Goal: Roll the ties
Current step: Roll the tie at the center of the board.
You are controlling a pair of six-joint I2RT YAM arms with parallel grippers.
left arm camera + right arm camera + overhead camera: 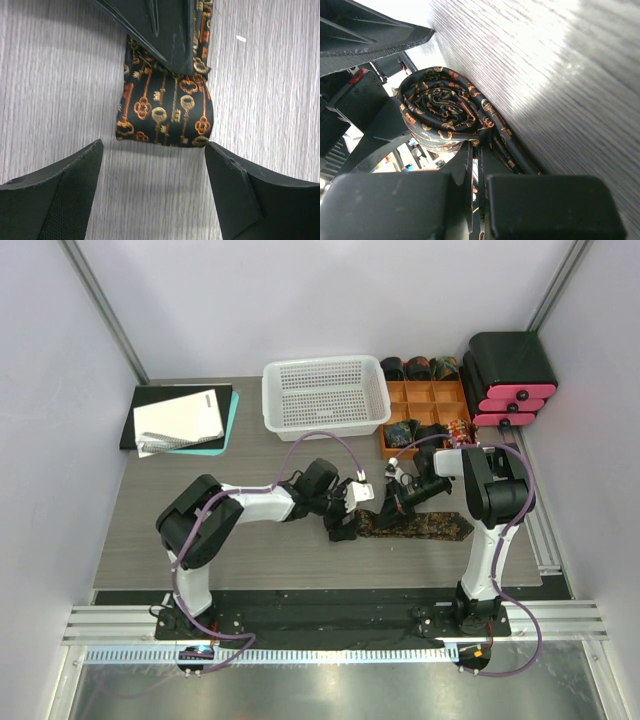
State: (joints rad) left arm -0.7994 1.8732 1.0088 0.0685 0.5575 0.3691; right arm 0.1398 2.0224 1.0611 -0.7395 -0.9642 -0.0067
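Two grippers crowd one spot in the top view; the left gripper (pixel 343 518) and the right gripper (pixel 393 502) meet at the left end of the tie (pixel 420 525), which lies on the table (pixel 150 540) with its wide pointed end flat and unrolled toward the right. Behind them the white basket (pixel 325 365) shows nothing inside that I can make out; the orange tray (pixel 425 400) holds three finished rolls (pixel 417 368) along its back row and more in the front compartments, though the right arm hides part of it.

From the left wrist, the left gripper (pixel 154 147) stands spread wide, one finger either side of the rolled part of the tie (pixel 165 110) and touching nothing; the right gripper's dark fingers (pixel 160 30) bear on the fabric from above.

From the right wrist, the tie (pixel 445 112) shows as a tight spiral seen end on; the right gripper (pixel 474 150) has its fingers drawn nearly together at the coil's lower edge, and I judge it is pinching the fabric there.

My worry is the handover; if the right pinch lets go before the left fingers close, the coil could spring loose; a left squeeze off centre might push the layers sideways into a cone; with both tools so near, fingers could knock together.
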